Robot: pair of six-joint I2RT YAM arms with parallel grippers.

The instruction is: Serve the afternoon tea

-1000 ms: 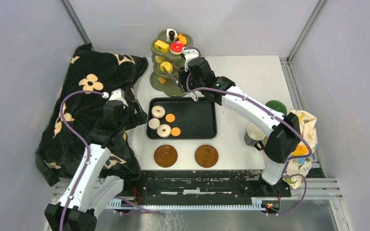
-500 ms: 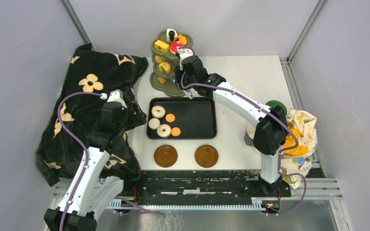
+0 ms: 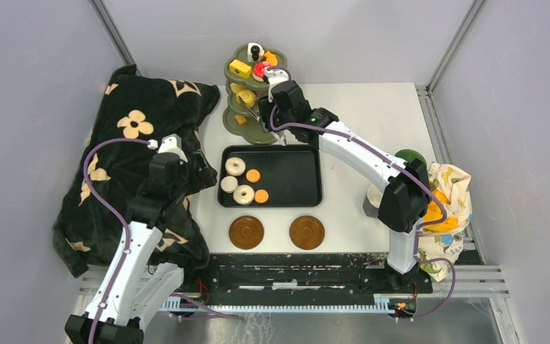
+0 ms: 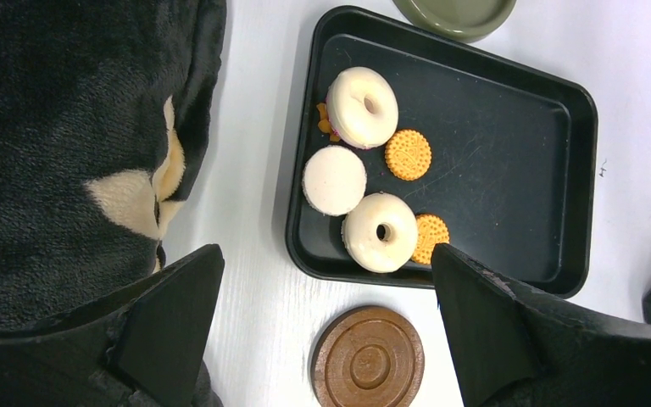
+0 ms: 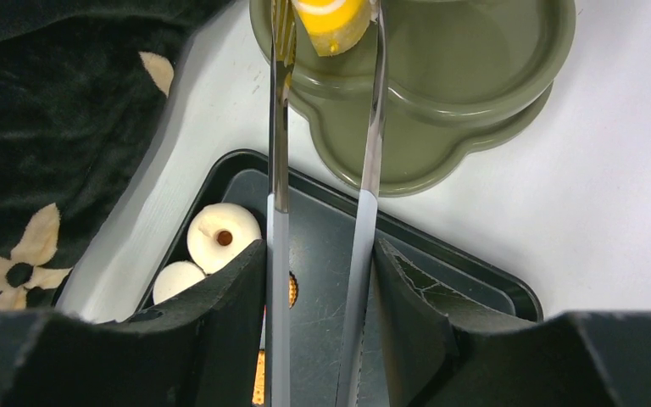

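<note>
- Right gripper: clenched on the handles of the metal tongs. One finger presses each tong arm from the outside.
- The tong tips pinch a yellow cake above a lobed tier of the olive-green stand. Whether the cake touches the tier cannot be told, because the frame edge crops it.
- In the top view the right arm reaches across the table's far side, and its wrist covers part of the stand's right side.
- The stand is at the far edge of the table, just beyond the black tray. Its top tier carries a yellow block, a red cake and other small pastries.
- Left gripper: released and holding nothing. Its fingers are spread wide to the left of the tray.
- Tray contents, all at the left end:
  - two white donuts
  - one round white cake
  - two orange cookies
- Two brown saucers lie side by side and bare, between the tray and the arm bases.
- Mugs: a green one and a pale one stand at the right edge. Both are partly hidden behind the right arm's elbow.
- Surroundings:
  - A black flowered blanket is heaped at the left, under the left arm.
  - A patterned cloth lies by the mugs.
</note>
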